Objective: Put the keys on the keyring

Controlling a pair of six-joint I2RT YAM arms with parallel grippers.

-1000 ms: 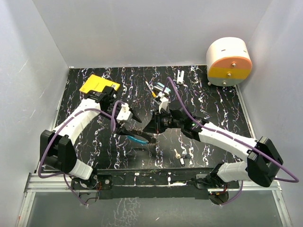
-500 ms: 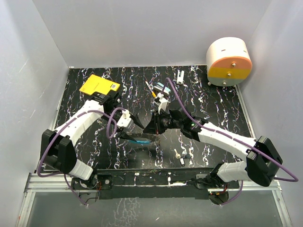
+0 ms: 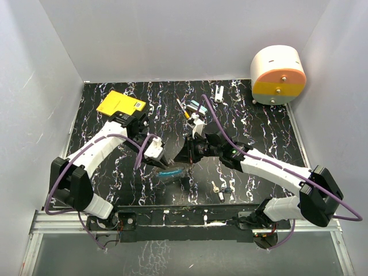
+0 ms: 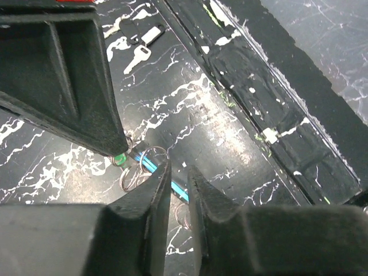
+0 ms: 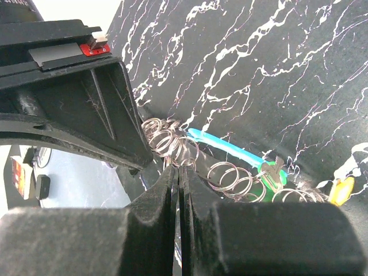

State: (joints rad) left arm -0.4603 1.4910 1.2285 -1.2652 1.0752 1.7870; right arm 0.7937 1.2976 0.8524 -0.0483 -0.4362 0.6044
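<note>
by the middle of the near edge, the blue arc of the keyring (image 3: pixel 170 172) runs crosswise under your left gripper (image 4: pixel 179 167), its jaws a narrow empty slit, while the right gripper (image 5: pixel 179 169) is pressed together at the coils, gripping wire or not you cannot tell.

keyring (image 5: pixel 221 146): thin silvery coils plus bright blue curved arc, near the table (image 3: pixel 259 115) centre | green key (image 5: pixel 270 172): among the coils at the arc's end | yellow key (image 5: pixel 342 191): just beyond it, half hidden | silver keys (image 4: pixel 137 57): loose, flat, well apart from ring, toward front edge
</note>
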